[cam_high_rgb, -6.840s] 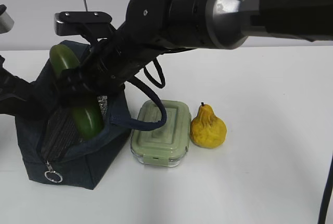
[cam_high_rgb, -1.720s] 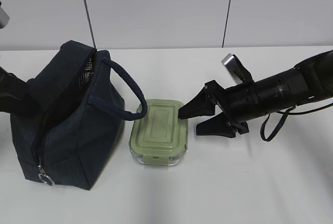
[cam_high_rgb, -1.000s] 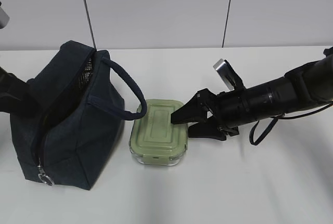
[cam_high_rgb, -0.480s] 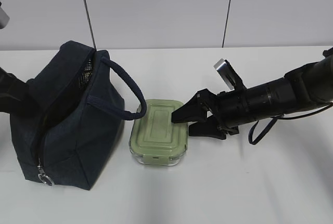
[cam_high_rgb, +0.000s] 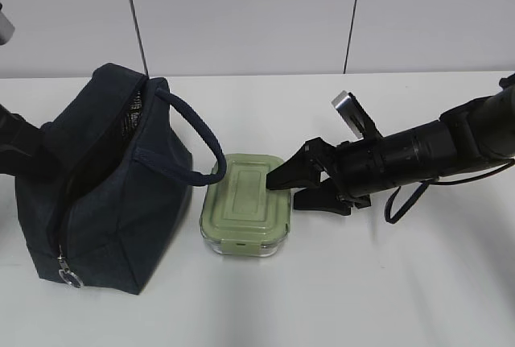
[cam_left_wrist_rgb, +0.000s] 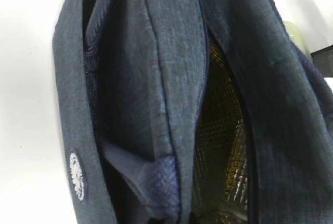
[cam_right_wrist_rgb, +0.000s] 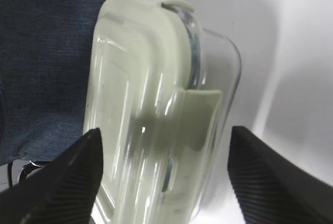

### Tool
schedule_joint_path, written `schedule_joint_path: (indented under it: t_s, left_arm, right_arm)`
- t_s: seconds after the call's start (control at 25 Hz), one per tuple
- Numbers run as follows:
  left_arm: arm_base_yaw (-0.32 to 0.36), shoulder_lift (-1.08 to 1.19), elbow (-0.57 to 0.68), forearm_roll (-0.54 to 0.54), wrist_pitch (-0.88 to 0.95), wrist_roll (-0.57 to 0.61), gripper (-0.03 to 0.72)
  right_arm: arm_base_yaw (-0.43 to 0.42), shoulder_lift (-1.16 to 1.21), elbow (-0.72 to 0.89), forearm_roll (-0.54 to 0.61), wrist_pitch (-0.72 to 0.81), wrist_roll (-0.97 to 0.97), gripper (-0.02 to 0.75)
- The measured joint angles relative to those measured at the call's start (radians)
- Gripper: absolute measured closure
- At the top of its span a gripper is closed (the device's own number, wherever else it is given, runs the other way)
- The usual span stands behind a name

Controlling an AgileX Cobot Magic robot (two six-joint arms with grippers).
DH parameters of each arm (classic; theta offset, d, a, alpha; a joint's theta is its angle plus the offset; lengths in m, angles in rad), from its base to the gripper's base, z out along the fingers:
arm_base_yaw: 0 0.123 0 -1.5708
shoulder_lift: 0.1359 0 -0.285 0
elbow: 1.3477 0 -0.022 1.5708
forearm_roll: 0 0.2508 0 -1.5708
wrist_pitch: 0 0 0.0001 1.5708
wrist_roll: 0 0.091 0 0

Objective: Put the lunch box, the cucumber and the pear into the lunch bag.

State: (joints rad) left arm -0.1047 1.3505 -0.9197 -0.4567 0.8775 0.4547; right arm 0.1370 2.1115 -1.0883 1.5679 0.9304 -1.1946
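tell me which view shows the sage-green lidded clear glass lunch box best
The exterior view: the whole lunch box sits beside the navy fabric bag. The right wrist view crops it close between open gripper fingers. The left wrist view shows only a pale sliver.

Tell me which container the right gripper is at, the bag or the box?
The box: the right gripper is open, one finger over its green lid, one beside its wall. The navy bag stands beyond the box.

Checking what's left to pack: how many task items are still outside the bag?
1: the lunch box sits on the table right of the lunch bag. Cucumber and pear aren't visible, possibly inside the bag.
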Motion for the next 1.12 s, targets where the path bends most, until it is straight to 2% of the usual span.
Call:
schedule_joint_path:
  t_s: [0.68,1.0,1.12]
  left_arm:
    - [0.0,0.0,0.0,0.0,0.0,0.0,0.686]
    - [0.0,0.0,0.0,0.0,0.0,0.0,0.686]
    - [0.0,0.0,0.0,0.001,0.0,0.0,0.686]
  right_arm:
    - [0.041,0.001,0.0,0.016,-0.057,-0.01,0.168]
    - [0.041,0.016,0.0,0.02,-0.057,-0.02,0.168]
    - [0.041,0.048,0.0,0.034,-0.013,-0.022,0.168]
